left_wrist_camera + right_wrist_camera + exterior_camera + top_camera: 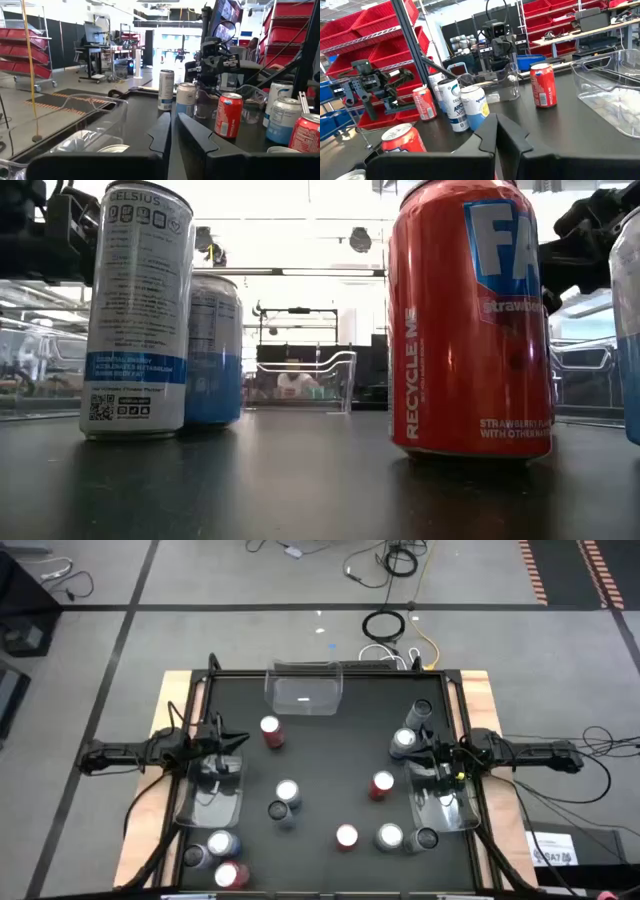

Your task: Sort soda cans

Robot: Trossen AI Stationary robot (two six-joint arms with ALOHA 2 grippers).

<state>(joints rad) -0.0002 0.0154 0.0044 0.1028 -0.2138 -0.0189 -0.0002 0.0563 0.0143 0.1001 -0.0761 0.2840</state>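
Left gripper (pixel 222 740) over clear plastic bin (pixel 210 802), jaws closed, empty. Right gripper (pixel 425 752) likewise. Red, silver-blue metal soda cans (pixel 287 793) scattered on black tabletop (pixel 320 760).

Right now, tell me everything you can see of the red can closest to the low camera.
The red can stands upright on the dark table top, filling much of the low view. It looks like glossy metal, tapering slightly at the base. White lettering runs up its side reading RECYCLE ME, with a blue and white logo panel above and small white print mentioning strawberry near the bottom. Its top rim is cut off by the picture. Nothing appears to touch it; neither gripper holds it. A silver-blue can shows at the picture's right edge.
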